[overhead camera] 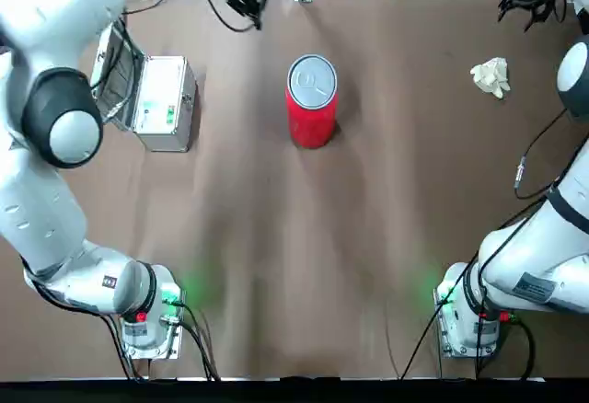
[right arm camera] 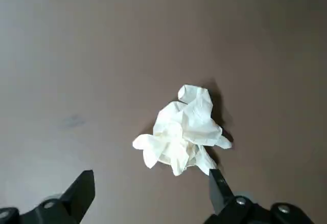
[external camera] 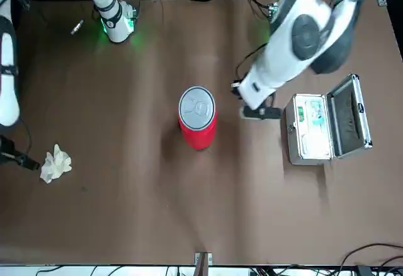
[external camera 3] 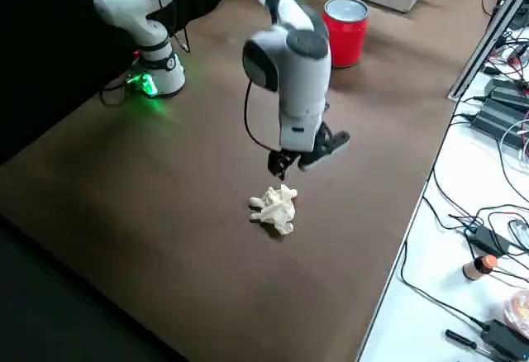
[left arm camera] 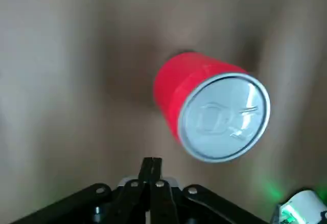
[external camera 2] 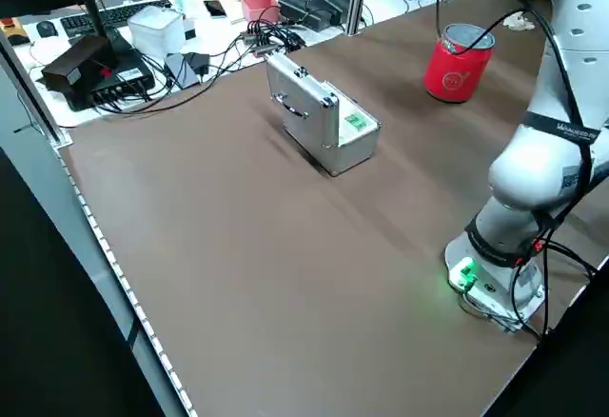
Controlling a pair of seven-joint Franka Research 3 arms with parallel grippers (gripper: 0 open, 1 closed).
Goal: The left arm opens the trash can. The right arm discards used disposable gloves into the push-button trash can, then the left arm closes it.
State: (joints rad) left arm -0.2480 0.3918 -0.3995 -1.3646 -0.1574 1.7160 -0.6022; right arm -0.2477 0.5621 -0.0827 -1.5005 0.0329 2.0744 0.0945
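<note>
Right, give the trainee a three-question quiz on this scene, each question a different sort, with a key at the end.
1. True or false: the trash can has its lid shut.
2. Which gripper has its fingers spread wide? A) left gripper B) right gripper
3. Fill in: the gloves lie on the ____, not held.

Key: 1 true. 2 B: the right gripper hovers open near the gloves, while the left gripper's fingers are together, above the table beyond the trash can. 3 table.
</note>
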